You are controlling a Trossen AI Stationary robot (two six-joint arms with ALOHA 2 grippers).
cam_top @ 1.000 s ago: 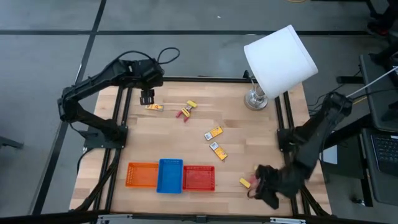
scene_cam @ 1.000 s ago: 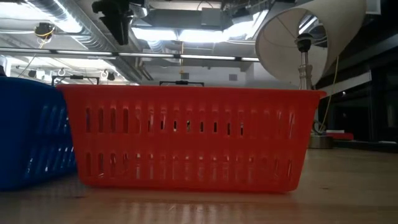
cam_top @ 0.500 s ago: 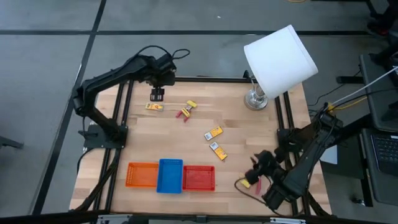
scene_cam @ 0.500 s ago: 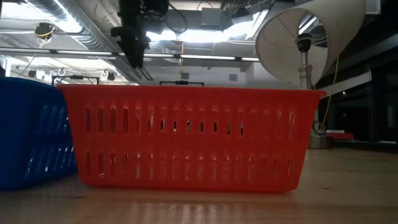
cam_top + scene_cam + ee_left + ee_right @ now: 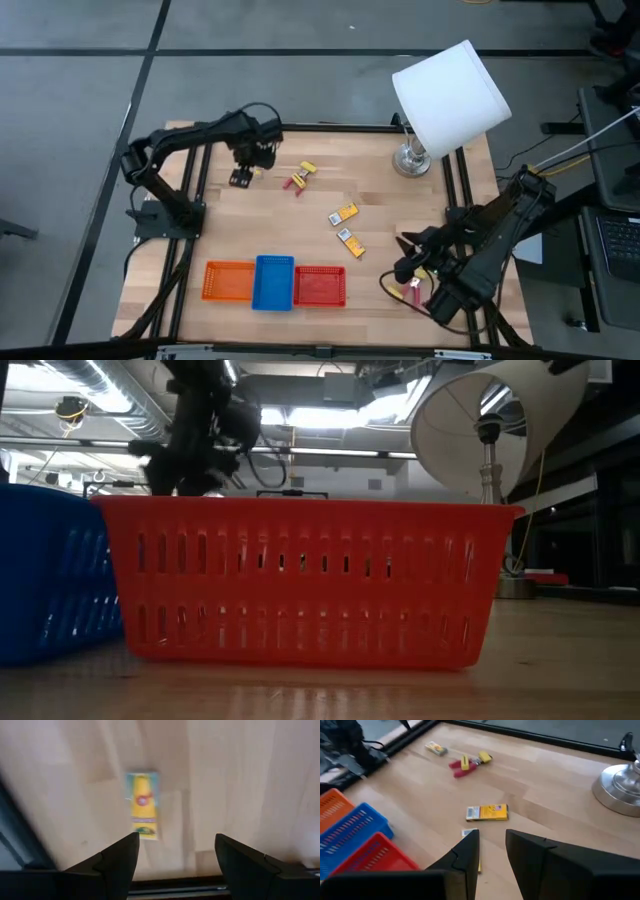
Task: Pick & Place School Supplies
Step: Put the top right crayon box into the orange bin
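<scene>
My left gripper (image 5: 240,178) hovers open above a flat yellow packet (image 5: 142,805) that lies flat at the table's far left; in the left wrist view the packet lies ahead of the gap between the fingers, untouched. My right gripper (image 5: 403,268) is nearly closed and raised near the table's right edge, holding nothing. A small yellow and pink item (image 5: 412,288) lies on the wood beside it. Two more packets (image 5: 487,812) (image 5: 470,834) lie mid-table. A red-handled tool (image 5: 462,764) and a yellow block (image 5: 485,756) lie farther off.
Orange (image 5: 228,281), blue (image 5: 274,282) and red (image 5: 319,286) mesh trays stand in a row at the near edge. The red tray (image 5: 300,580) fills the low view. A white-shaded lamp (image 5: 450,95) leans over the far right corner, its base (image 5: 620,790) on the wood.
My left gripper has come down and toward the near edge, and now stands over the far-left packet. My right gripper has risen from the near right corner and swung toward the table's middle. The yellow and pink item has stayed on the table.
</scene>
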